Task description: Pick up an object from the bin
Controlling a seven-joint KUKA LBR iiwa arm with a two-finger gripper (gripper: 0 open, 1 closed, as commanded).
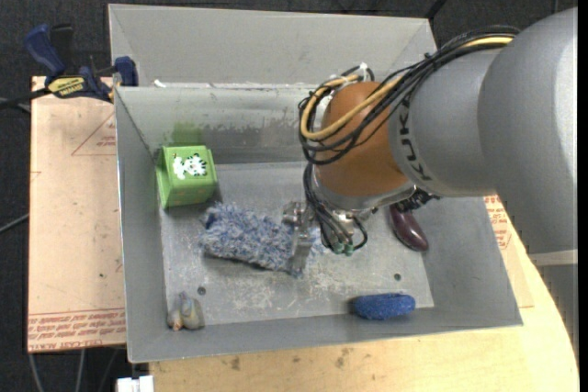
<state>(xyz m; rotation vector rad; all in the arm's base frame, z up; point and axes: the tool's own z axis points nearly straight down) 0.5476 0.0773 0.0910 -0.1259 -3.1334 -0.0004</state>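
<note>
My gripper [299,245] hangs low in the middle of the bin, its metal fingers at the right end of a blue-grey knitted cloth [243,235]. The cloth lies crumpled on the bin floor and reaches left from the fingers. Whether the fingers pinch the cloth cannot be made out. A dark purple oblong thing [409,228] lies just right of the gripper, partly under the arm. Near the front wall rests a blue oval thing [382,306].
A green cube with a white pixel figure [187,176] stands at the bin's left back. A small grey-brown lump [186,314] sits in the front left corner. The arm and its orange cover fill the bin's right back.
</note>
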